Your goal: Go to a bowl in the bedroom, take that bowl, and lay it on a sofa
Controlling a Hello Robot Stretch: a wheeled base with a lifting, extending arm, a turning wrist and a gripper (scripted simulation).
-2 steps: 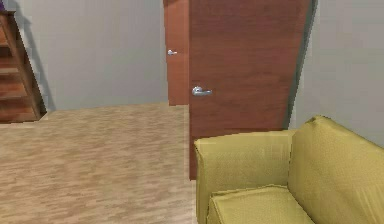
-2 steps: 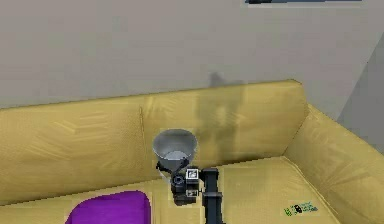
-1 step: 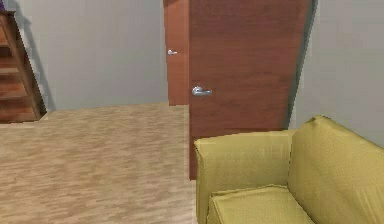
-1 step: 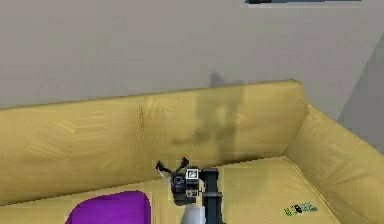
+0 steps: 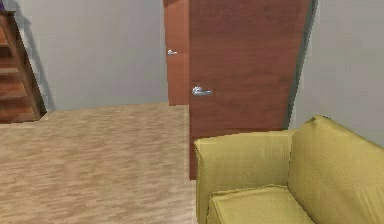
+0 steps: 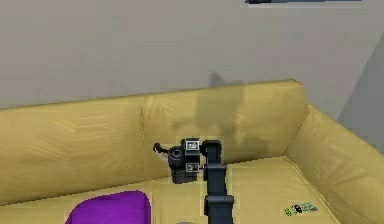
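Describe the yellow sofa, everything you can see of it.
The sofa is mustard yellow and looks covered in soft, faintly creased fabric. It has a long backrest, a flat seat and a padded armrest at the arm side view's right. A grey wall is behind it. A purple thing lies on the seat, and a small flat item lies near the armrest. The dark arm rises in front of the seat, with the gripper before the backrest.

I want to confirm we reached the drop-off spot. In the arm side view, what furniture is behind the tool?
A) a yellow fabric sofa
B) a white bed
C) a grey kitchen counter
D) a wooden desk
A: the tool shows against the backrest of the yellow fabric sofa, whose seat cushions lie below it.
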